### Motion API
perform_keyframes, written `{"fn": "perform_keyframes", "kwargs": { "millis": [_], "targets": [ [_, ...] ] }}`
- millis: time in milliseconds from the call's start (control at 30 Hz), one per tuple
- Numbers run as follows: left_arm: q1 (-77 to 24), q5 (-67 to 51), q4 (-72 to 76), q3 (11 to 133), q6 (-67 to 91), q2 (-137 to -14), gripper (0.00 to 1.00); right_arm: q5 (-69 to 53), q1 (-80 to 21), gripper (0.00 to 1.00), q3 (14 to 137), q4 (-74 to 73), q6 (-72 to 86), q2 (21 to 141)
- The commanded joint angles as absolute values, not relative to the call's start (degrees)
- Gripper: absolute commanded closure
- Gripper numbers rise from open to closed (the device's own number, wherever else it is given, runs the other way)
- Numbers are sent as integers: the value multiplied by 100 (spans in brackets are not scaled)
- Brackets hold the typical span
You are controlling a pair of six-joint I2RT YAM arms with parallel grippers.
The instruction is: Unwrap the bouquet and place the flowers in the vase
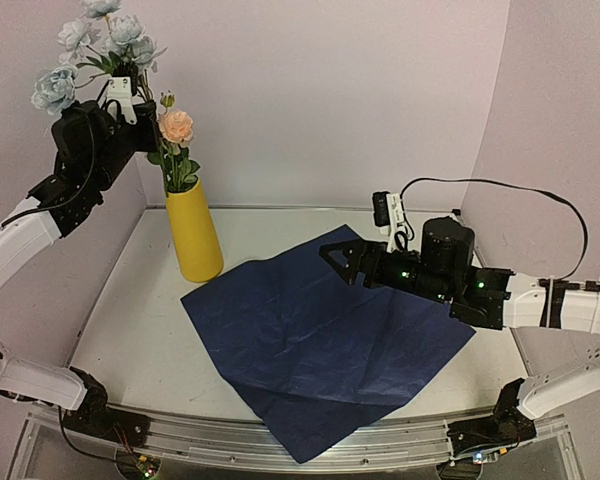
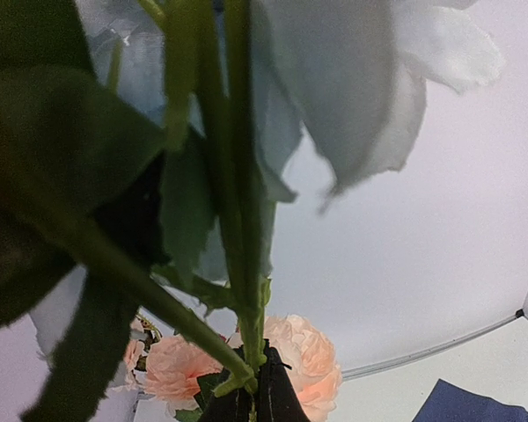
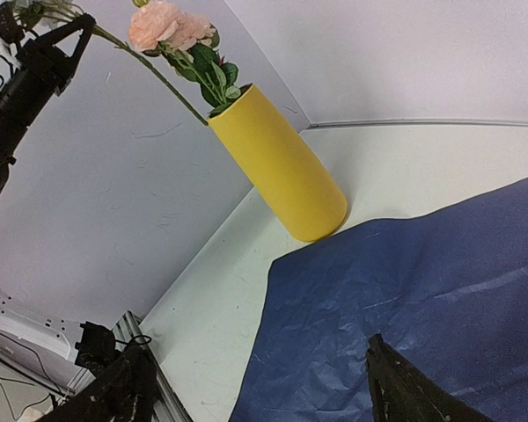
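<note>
top external: smooth tapering yellow vase (image 1: 195, 235) beside creased flat navy paper (image 1: 320, 345).

Flat navy paper sheet (image 1: 320, 340), white table (image 1: 130, 335)

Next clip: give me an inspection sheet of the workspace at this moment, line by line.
Surface: white table, navy paper covering its middle.
Job's things: yellow vase upright with peach roses in it; pale blue flowers held aloft.
Clutter: the paper lies flat, one corner past the front edge.
Grippers: left gripper jaws shut on the blue flowers' stems; right gripper jaws open over the paper, empty.
Cables: black cable looping behind the right arm.
Surroundings: plain lilac walls.
</note>
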State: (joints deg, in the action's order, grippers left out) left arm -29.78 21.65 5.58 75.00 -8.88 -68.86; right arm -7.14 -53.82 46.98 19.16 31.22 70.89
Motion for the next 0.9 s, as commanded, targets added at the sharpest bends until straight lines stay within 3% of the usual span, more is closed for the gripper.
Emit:
{"fn": "perform_keyframes", "kwargs": {
  "millis": [0, 500, 867],
  "targets": [
    [-2963, 2053, 881, 7822, -777, -6652, 100, -745, -5405, 17, 4948, 2021, 3017, 7135],
    [-2963, 2076, 879, 7824, -723, -6545, 100, -753, -5406, 17, 5003, 2004, 3023, 7189],
    [-2962, 2101, 1466, 7097, -668, -6637, 100, -740, -5410, 17, 4957, 1971, 3016, 7079]
  ]
}}
